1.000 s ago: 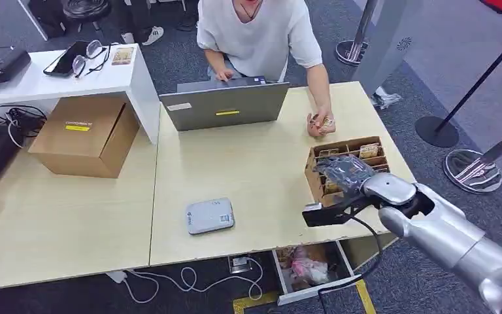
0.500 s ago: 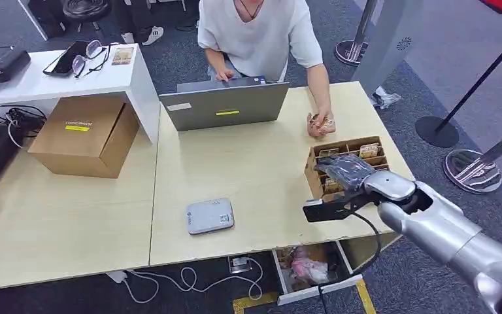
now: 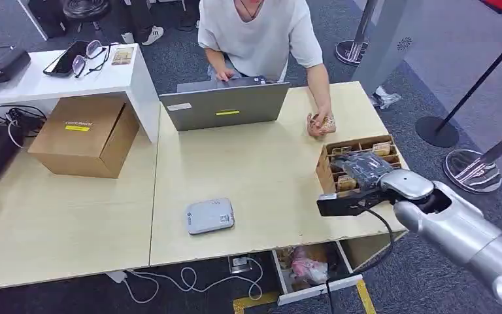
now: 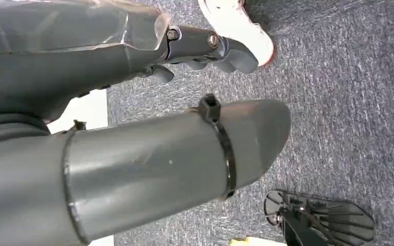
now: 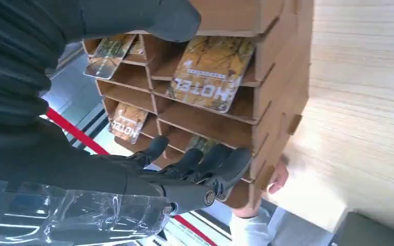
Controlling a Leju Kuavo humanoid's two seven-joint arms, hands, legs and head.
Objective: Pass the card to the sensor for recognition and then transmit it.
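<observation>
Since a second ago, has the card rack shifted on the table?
Yes. The card rack slid right, toward the table's right edge and away from the sensor, with the right robot hand on it.

A silver tubular right arm enters at lower right, ending in a dark plastic-wrapped right hand (black cable trailing below the wrist).

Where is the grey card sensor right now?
In the head view, the grey card sensor lies flat near the table's front edge, left of the cardboard card rack and in front of the laptop.
</observation>
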